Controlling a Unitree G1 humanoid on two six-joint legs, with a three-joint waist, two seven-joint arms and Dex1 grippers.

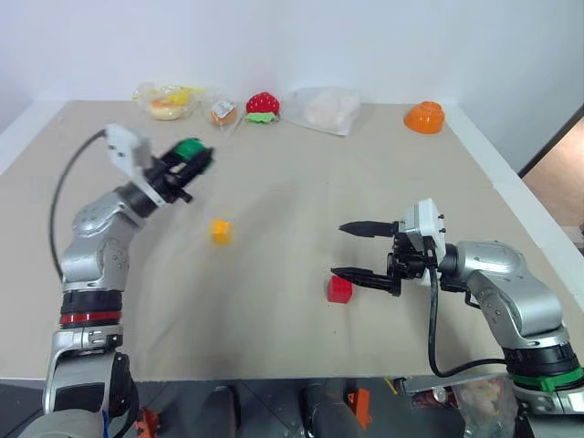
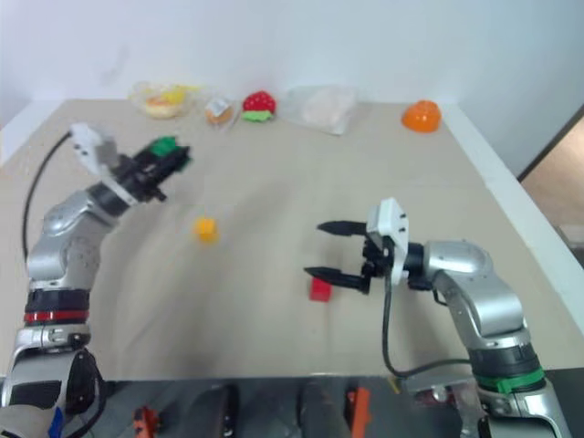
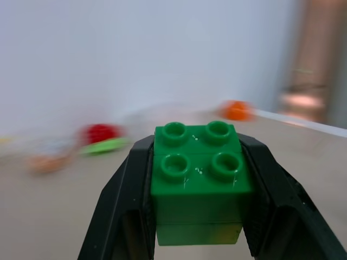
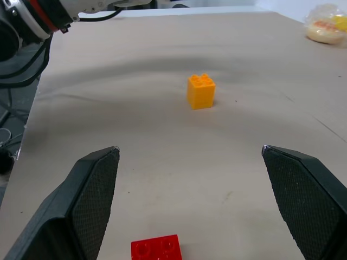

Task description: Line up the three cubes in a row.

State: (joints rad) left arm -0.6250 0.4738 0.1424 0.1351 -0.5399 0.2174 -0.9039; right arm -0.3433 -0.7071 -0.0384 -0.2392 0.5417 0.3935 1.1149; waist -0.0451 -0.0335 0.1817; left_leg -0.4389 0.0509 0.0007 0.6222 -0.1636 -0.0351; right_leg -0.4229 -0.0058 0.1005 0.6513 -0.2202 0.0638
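Cubes look light, rigid and slick: green cube (image 3: 196, 179) sits clamped by its flat sides in left jaws above the bench, yellow cube (image 1: 221, 231) mid-bench, red cube (image 1: 339, 289) just beside wide-open, empty right jaws.

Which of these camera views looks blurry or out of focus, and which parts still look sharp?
Left wrist view: the green cube between the left pincer fingers is sharp, the table and toys behind it smeared. Right wrist view: crisp throughout, with the yellow-orange cube and red cube clear. Left eye view: evenly lit, soft shadows, slight blur on the raised left arm.
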